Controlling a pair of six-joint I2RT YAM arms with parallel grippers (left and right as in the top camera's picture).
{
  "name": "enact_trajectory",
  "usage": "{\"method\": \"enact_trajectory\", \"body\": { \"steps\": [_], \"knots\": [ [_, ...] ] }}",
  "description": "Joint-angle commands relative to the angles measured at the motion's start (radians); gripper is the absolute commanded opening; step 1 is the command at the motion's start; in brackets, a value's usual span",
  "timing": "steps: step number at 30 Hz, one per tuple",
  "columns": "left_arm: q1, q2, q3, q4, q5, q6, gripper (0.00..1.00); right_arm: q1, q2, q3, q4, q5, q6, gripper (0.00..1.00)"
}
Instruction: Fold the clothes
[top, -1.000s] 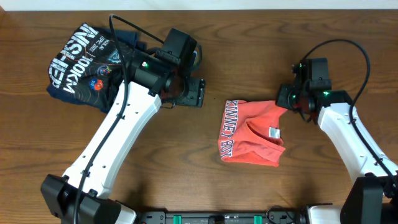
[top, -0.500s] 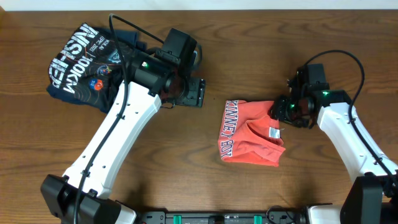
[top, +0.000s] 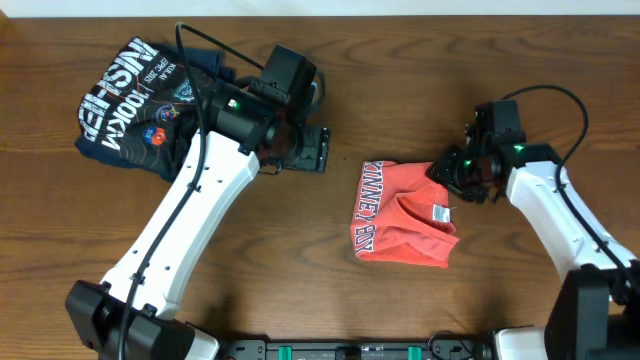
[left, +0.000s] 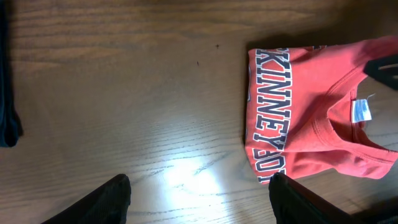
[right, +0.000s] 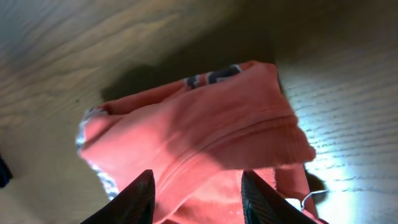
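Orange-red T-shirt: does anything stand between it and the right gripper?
Nothing visible does. The right gripper is open over the upper right corner of the orange-red T-shirt in the overhead view; the wrist view shows only cloth between its fingers.

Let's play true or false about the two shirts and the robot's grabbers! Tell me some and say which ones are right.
1. The orange-red shirt lies on the wooden table. True.
2. The left gripper is holding the orange-red shirt. False: its fingers are apart with only bare wood between them.
3. The navy shirt lies on top of the orange-red shirt. False: the two lie well apart and do not touch.
4. A small white neck label shows on the orange-red shirt. True.
5. The right gripper is at the edge of the orange-red shirt, fingers apart. True.
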Motion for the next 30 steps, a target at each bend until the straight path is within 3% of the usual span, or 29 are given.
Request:
{"method": "enact_trajectory", "body": {
  "steps": [1, 3, 5, 7, 17, 21, 22, 23, 24, 30],
  "knots": [
    [0.002, 0.011, -0.008, -0.005, 0.003, 0.013, 0.73, -0.006, 0.040, -0.023, 0.016, 0.009, 0.072, 0.39],
    [0.002, 0.011, -0.008, -0.005, 0.002, 0.014, 0.73, -0.006, 0.046, -0.023, 0.053, -0.016, 0.065, 0.25],
    [0.002, 0.011, -0.008, -0.005, 0.002, 0.014, 0.73, -0.009, 0.045, -0.023, 0.102, -0.045, 0.040, 0.06],
    [0.002, 0.011, -0.008, -0.005, 0.003, 0.014, 0.73, -0.020, 0.042, -0.009, 0.126, -0.077, -0.003, 0.01],
    [0.002, 0.011, -0.008, -0.005, 0.002, 0.014, 0.73, -0.133, 0.017, 0.085, 0.052, -0.086, -0.369, 0.01],
    [0.002, 0.011, -0.008, -0.005, 0.002, 0.014, 0.73, -0.153, 0.017, 0.085, 0.051, 0.064, -0.446, 0.01],
    [0.002, 0.011, -0.008, -0.005, 0.002, 0.014, 0.73, -0.153, 0.017, 0.085, 0.051, 0.087, -0.445, 0.07],
    [0.002, 0.011, -0.008, -0.005, 0.002, 0.014, 0.73, -0.153, 0.017, 0.085, 0.049, 0.088, -0.446, 0.26],
    [0.002, 0.011, -0.008, -0.005, 0.002, 0.014, 0.73, -0.153, 0.017, 0.085, 0.041, 0.060, -0.446, 0.37],
    [0.002, 0.011, -0.008, -0.005, 0.002, 0.014, 0.73, -0.152, 0.013, 0.085, -0.080, -0.280, -0.516, 0.37]
  ]
}}
